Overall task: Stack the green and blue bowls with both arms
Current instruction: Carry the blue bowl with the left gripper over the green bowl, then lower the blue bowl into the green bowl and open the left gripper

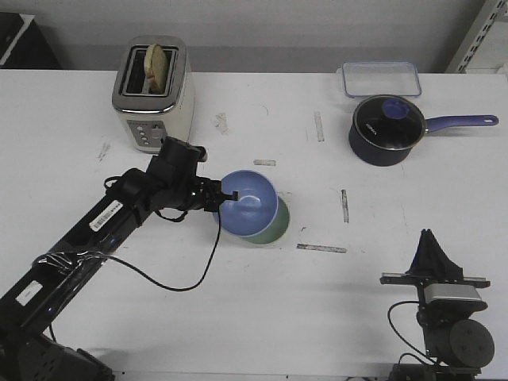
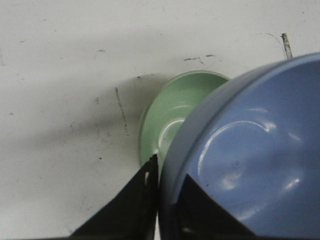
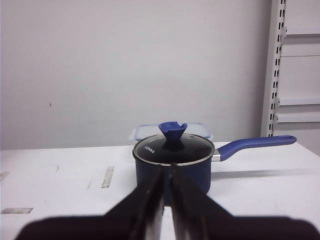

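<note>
The left gripper point(image 1: 230, 196) had its fingers pinched on the rim of the blue bowl point(image 1: 250, 202), one finger inside the wall and one outside, as the left wrist view showed. The bowl hung tilted above the table point(image 1: 238, 317), its open side turned partly toward the front camera. Directly under and slightly beyond it sat the green bowl point(image 1: 271, 230), upright near the middle of the table, with only a crescent of its rim and inside showing past the blue one. From the wrist camera the green bowl point(image 2: 172, 117) lay just beyond the blue bowl point(image 2: 250, 165), and whether the two touched could not be told.

The right gripper point(image 1: 432, 246) rested near the front right corner of the table, its fingers nearly closed with only a thin slit between them and nothing held. It pointed toward the saucepan point(image 3: 175, 160) near the back right edge, with a clear lidded box point(image 1: 381, 78) behind that. A toaster point(image 1: 155, 95) holding a slice of bread stood toward the back left.

The task looked well advanced: the blue bowl was lifted and brought over the green one. What seemed left was to level it, lower it into the green bowl and let go. The tilt was the risk, since a rim could catch and nudge the green bowl aside.
</note>
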